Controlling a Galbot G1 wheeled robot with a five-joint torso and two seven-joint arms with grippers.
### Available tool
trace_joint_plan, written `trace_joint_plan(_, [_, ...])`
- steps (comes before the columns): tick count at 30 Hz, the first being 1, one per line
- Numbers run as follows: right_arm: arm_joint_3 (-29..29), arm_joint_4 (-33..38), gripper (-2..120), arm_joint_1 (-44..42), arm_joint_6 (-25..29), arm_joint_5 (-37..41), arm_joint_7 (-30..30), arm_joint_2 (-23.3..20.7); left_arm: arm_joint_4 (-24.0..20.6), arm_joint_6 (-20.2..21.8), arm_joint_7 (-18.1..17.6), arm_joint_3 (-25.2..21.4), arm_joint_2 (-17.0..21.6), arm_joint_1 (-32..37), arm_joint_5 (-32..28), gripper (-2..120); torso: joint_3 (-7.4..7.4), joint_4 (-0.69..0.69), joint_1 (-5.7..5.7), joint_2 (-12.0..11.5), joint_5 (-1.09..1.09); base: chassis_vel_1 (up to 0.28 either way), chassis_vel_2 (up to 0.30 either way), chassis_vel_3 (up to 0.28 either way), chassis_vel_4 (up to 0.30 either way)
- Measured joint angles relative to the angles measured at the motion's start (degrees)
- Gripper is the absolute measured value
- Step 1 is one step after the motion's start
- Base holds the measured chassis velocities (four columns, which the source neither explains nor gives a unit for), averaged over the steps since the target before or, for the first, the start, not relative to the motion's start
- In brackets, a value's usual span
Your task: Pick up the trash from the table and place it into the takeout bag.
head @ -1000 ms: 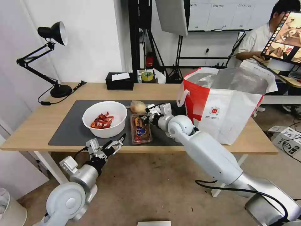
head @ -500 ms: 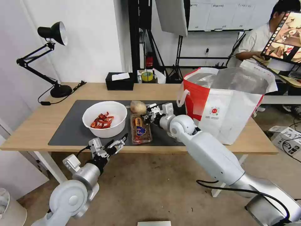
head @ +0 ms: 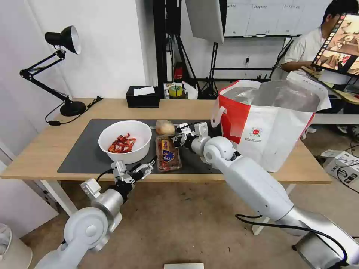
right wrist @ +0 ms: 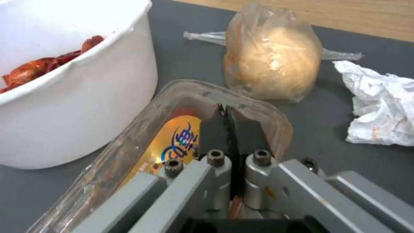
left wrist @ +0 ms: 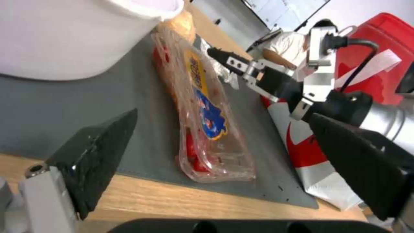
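On the dark mat [head: 82, 151] of the table [head: 41, 153] lies the clear clamshell tray [head: 168, 157] with food scraps. My right gripper [head: 175, 141] is shut on nothing, just over its far end, and the right wrist view shows the two fingers [right wrist: 215, 129] pinched together over the tray. Beside it stand the white bowl [head: 125, 141] of red shells, the small beige-filled bag [head: 165, 127] and the crumpled tissue [right wrist: 379, 106]. At the table's front edge my left gripper [head: 147, 168] is open, pointing at the near end of the tray [left wrist: 207, 123]. The takeout bag [head: 269, 127] stands open at the right.
A black tissue box [head: 142, 97] and a tape roll [head: 175, 90] sit at the table's back edge. A black desk lamp [head: 61, 41] stands at the back left. The bag's white handle [head: 216, 112] hangs close to my right wrist.
My left gripper has moved right, up to the table's front edge near the tray. The right gripper has shifted slightly right; the tray lies where it was.
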Motion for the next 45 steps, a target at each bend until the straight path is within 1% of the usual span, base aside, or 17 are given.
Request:
trace_joint_plan(14, [0.12, 0.42, 0, -0.02, 0.0, 0.48, -0.09, -0.37, 2.91, 0.37, -0.61, 2.73, 0.44, -4.03, -2.75, 100, 0.0, 0.0, 0.0, 0.0, 0.0, 0.0, 0.0, 0.0, 0.0])
trace_joint_plan(21, [0.2, 0.55, 0, -0.29, 0.01, 0.51, -0.1, -0.32, 4.46, 2.17, -1.19, 3.53, 0.41, -6.47, -4.17, 100, 0.0, 0.0, 0.0, 0.0, 0.0, 0.0, 0.0, 0.0, 0.0])
trace_joint_plan(31, [0.83, 1.54, 0, -1.04, 0.03, 0.63, -0.09, -0.53, 6.73, 5.22, -3.5, 4.76, 1.13, -10.52, -9.17, 100, 0.0, 0.0, 0.0, 0.0, 0.0, 0.0, 0.0, 0.0, 0.0])
trace_joint_plan(40, [1.19, 1.74, 0, -1.45, 0.04, 0.63, -0.09, -0.66, 8.39, 6.17, -5.05, 5.98, 0.9, -12.61, -11.25, 100, 0.0, 0.0, 0.0, 0.0, 0.0, 0.0, 0.0, 0.0, 0.0])
trace_joint_plan(45, [1.31, 1.9, 0, -1.58, 0.06, 0.63, -0.12, -0.7, 9.09, 6.22, -5.26, 6.66, 0.82, -13.38, -11.52, 100, 0.0, 0.0, 0.0, 0.0, 0.0, 0.0, 0.0, 0.0, 0.0])
